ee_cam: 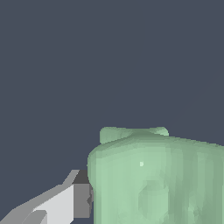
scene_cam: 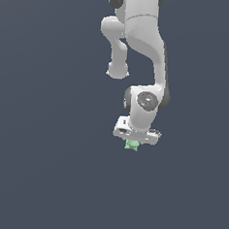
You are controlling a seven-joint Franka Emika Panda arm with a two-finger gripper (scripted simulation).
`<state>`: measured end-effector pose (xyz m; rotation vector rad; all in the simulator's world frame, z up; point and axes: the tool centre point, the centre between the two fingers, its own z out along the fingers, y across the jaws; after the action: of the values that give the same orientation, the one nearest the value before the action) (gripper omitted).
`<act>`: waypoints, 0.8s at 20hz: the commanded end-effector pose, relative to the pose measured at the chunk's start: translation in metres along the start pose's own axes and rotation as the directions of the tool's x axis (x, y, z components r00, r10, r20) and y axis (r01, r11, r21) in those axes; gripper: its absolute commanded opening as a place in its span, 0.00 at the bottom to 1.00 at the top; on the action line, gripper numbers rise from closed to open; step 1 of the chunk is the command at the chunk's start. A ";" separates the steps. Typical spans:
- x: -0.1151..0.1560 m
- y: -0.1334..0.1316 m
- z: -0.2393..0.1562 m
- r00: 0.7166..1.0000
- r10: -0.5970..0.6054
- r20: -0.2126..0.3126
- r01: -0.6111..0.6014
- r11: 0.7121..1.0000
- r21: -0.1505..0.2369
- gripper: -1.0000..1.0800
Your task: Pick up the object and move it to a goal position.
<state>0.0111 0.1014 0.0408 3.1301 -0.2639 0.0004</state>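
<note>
The object [scene_cam: 132, 145] is a small pale green lumpy piece, much narrower than the hand, sitting directly under my white gripper [scene_cam: 133, 142], which points straight down. In the wrist view the object [ee_cam: 157, 179] fills the frame between the fingers. One grey and white finger [ee_cam: 65, 202] presses against its side. The other finger is out of frame. The gripper is shut on the object. I cannot tell whether the object rests on the surface or hangs above it.
The white arm [scene_cam: 141, 45] reaches in from the top of the exterior view. A plain dark blue-grey surface [scene_cam: 44, 169] lies all around. No goal marker shows.
</note>
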 end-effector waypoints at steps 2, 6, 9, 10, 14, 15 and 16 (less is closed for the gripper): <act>0.000 0.000 0.000 1.000 0.000 0.000 0.000 1.000 0.000 0.00; -0.002 0.001 -0.002 1.000 0.000 0.000 0.000 1.000 0.000 0.00; -0.005 0.004 -0.007 1.000 0.000 0.000 0.000 1.000 0.000 0.00; -0.007 0.006 -0.009 1.000 0.000 0.000 0.000 1.000 0.000 0.00; -0.016 0.013 -0.021 1.000 0.000 0.000 0.000 1.000 0.000 0.00; -0.019 0.015 -0.025 1.000 0.000 0.000 0.000 1.000 0.000 0.00; -0.022 0.017 -0.029 1.000 0.000 0.000 0.000 1.000 0.000 0.00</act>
<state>-0.0092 0.0909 0.0638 3.1299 -0.2637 -0.0008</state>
